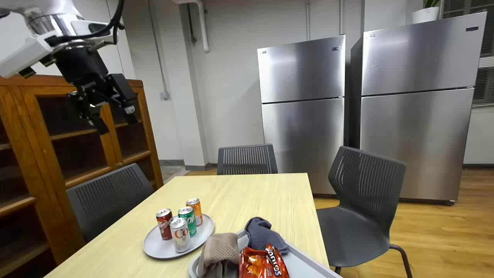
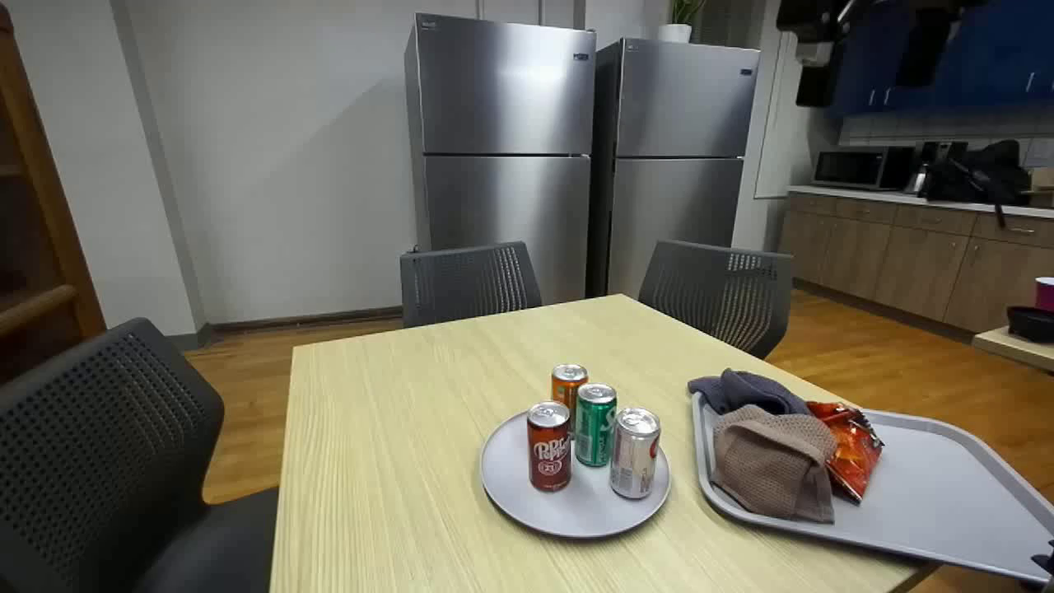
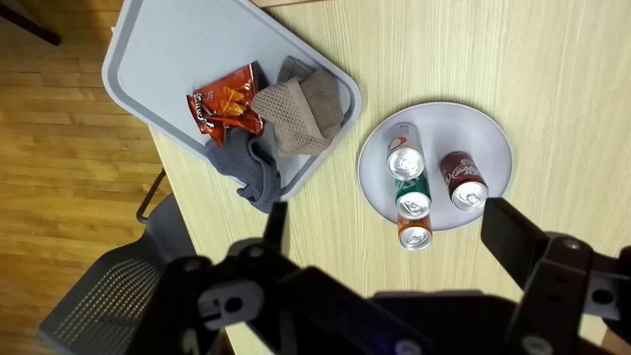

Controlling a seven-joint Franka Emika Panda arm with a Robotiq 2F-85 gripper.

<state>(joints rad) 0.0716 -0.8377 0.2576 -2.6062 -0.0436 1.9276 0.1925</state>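
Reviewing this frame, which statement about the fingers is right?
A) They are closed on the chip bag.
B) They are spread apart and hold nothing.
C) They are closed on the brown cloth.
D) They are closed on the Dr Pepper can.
B: in the wrist view the fingers stand wide apart with nothing gripped, while the Dr Pepper can stands on the round plate, and the brown cloth and chip bag lie on the tray.

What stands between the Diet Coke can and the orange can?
The green Sprite can stands between the Diet Coke can and the orange can, as seen in all three views.
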